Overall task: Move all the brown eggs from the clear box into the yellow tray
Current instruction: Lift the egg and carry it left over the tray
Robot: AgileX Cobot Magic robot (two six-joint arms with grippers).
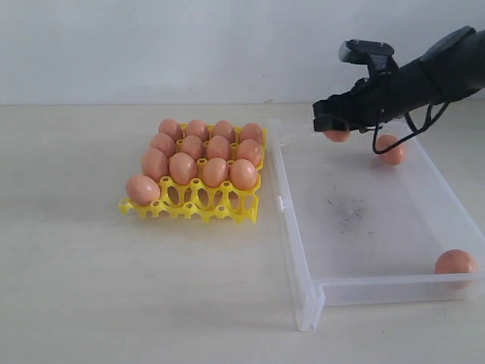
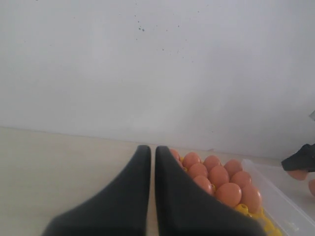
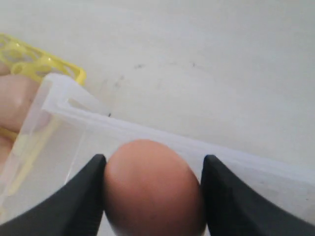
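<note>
The yellow tray [image 1: 198,206] stands left of the clear box [image 1: 303,250] and holds several brown eggs [image 1: 183,167], with its front row mostly bare cups. My right gripper [image 1: 333,126] is over the box's far left corner, shut on one brown egg [image 3: 152,191]; the fingers [image 3: 86,196] press both its sides. Two more eggs lie in the box, one at the back [image 1: 392,149] and one at the front right corner [image 1: 455,262]. My left gripper [image 2: 153,150] is shut and empty, with the tray's eggs [image 2: 219,176] beyond it. It does not show in the exterior view.
The pale tabletop [image 1: 83,288] spreads around tray and box. A white wall [image 1: 151,45] closes the back. The box floor [image 1: 350,216] carries dark specks. The box's low wall [image 3: 162,135] runs just behind the held egg.
</note>
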